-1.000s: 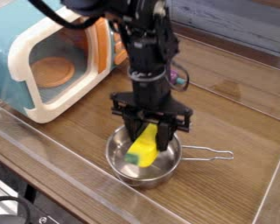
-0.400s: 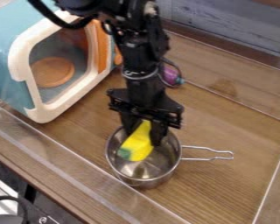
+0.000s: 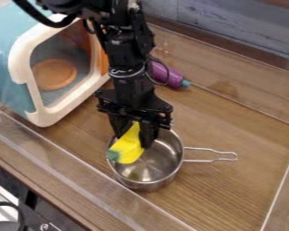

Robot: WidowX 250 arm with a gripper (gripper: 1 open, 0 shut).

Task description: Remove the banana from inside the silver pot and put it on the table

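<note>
One camera watches me, set high and off the near corner of the table (image 3: 249,104), looking down at a slant. It sits fairly close: my arm (cut off at the top edge) fills the middle, my pincer (image 3: 134,135) just below centre.
</note>
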